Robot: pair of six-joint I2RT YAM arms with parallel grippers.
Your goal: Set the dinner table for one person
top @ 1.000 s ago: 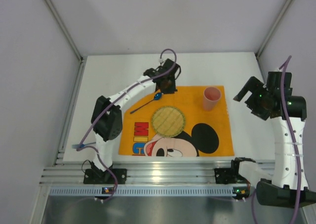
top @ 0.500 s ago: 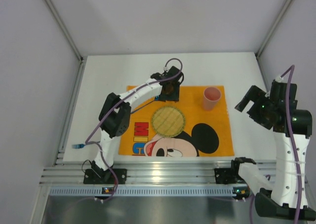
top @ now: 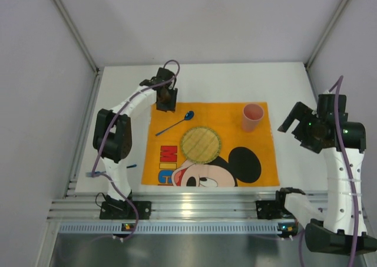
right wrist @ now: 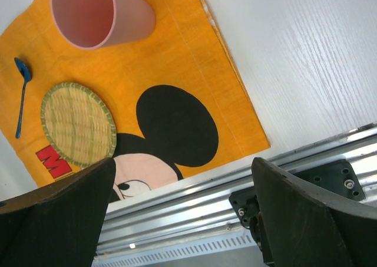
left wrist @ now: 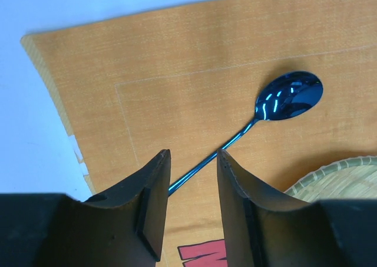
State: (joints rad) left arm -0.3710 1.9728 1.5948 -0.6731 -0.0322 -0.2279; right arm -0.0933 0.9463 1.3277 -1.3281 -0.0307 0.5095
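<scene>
The thin blue spoon (left wrist: 288, 96) lies on the orange mat (left wrist: 177, 55) on the white dinner table (top: 235, 78). It is light, stiff and probably slippery, so pinch it mid-handle. The left gripper (left wrist: 192, 155) stands slightly apart and empty; the right gripper (right wrist: 184, 161) gapes wide.

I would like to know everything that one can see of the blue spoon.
The blue spoon looks like polished metal, glossy, with bright reflections. It has an oval bowl and a thin, straight handle. It lies flat and diagonally on the orange mat, its bowl toward the far edge, near the woven round coaster but not touching it. Nothing grips it: the left pincer is open and apart from it.
</scene>
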